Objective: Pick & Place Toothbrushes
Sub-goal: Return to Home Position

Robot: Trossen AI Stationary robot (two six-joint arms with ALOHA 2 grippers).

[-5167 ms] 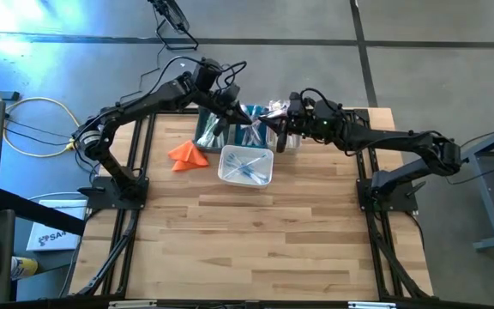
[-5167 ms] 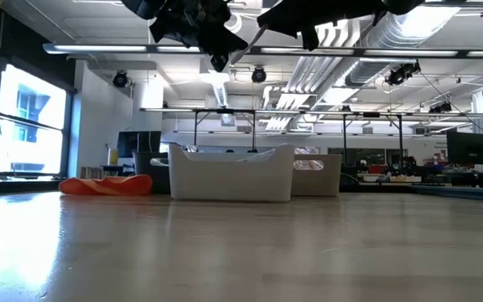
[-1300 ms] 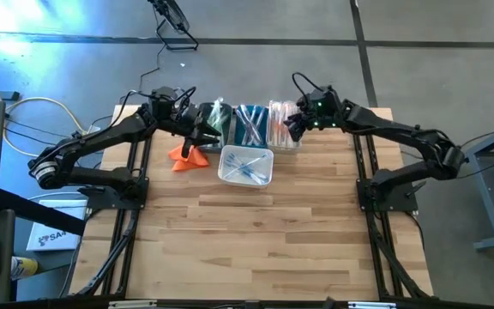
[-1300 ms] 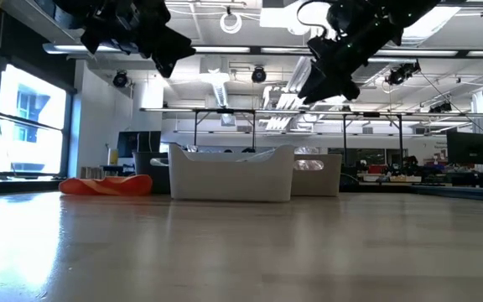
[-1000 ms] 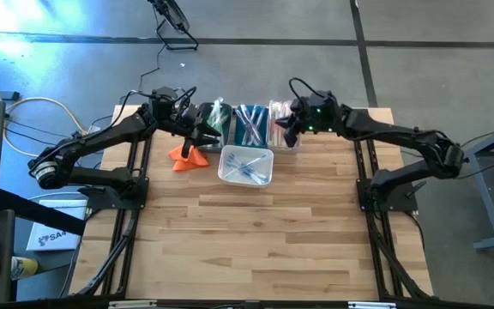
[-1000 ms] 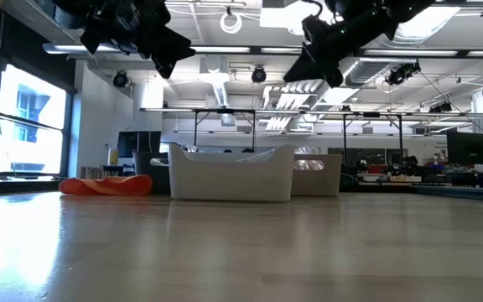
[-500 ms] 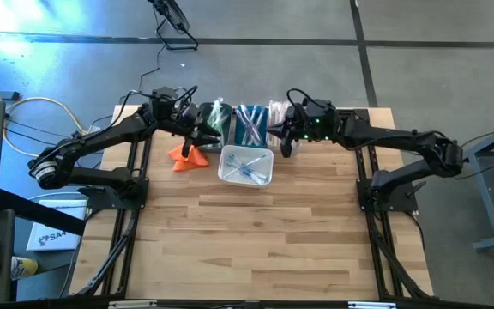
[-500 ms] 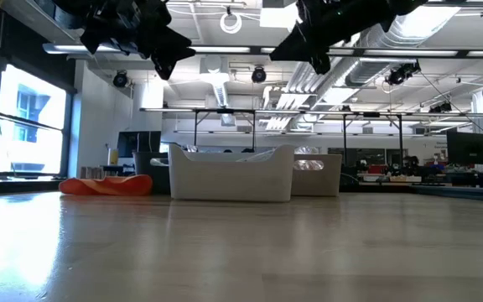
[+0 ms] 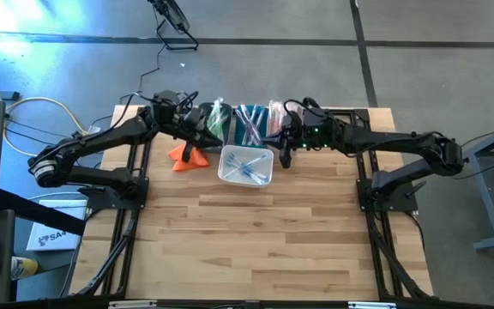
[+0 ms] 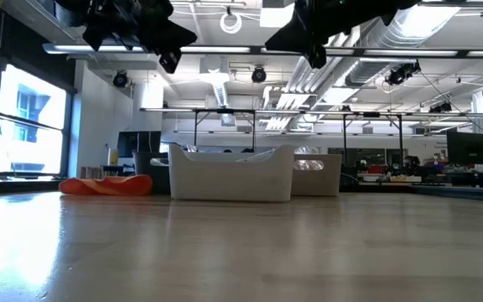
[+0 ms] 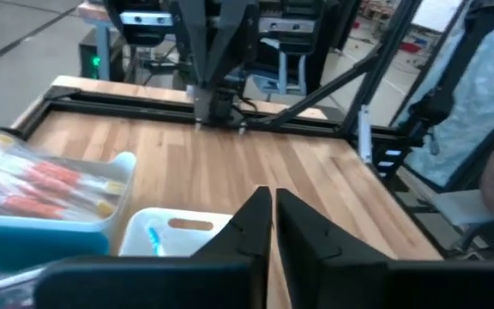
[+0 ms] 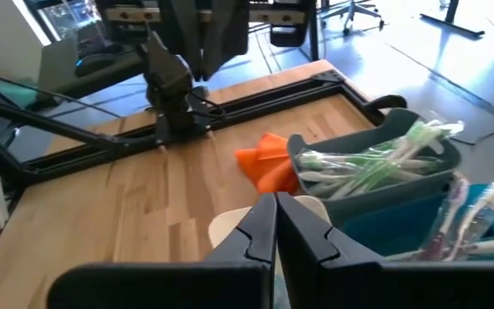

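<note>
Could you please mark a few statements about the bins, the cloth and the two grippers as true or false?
1. The left gripper and right gripper are shut, holding nothing. True.
2. The orange cloth lies in the white bin. False: it lies on the table beside it.
3. The green toothbrushes sit in the gray bin next to the cloth. True.
4. The white bin is empty. False: it holds blue toothbrushes.
</note>
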